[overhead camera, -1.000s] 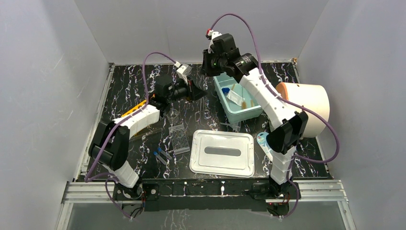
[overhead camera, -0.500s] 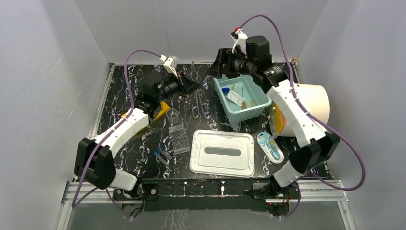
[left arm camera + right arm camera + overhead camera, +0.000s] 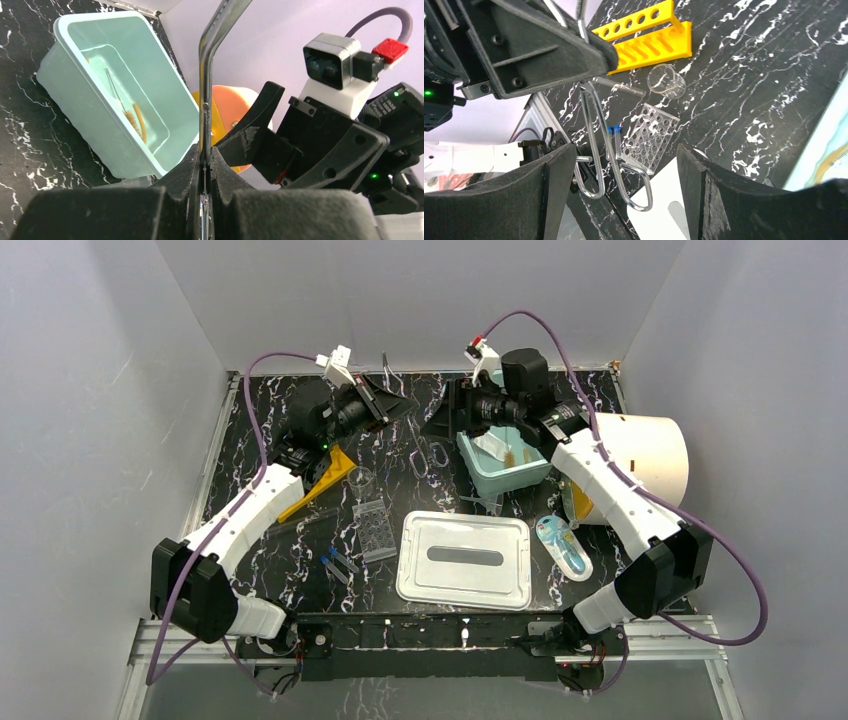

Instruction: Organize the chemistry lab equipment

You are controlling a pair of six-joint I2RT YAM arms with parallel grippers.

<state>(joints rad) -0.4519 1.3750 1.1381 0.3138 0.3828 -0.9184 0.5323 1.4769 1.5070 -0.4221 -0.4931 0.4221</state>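
Over the last second the left arm has swung back and to the left, lifting the forceps with it, while the right arm has moved toward the front and spread its fingers wide. The left end effector is clamped tight on the metal shaft of the forceps, which rises between its pads and bends at the top. In the right wrist view the scissor-style ring handles hang down from that grip and sit in the gap of the right end effector, whose fingers stand far apart and grip nothing; contact with the rings cannot be made out. Both end effectors meet above the back of the tabletop, just left of the teal bin, which holds a test-tube brush. The yellow test-tube rack lies below the left arm, with the clear beaker just beside it, the well plate nearer the front, and the blue-capped tubes nearer still, left of a white lid.
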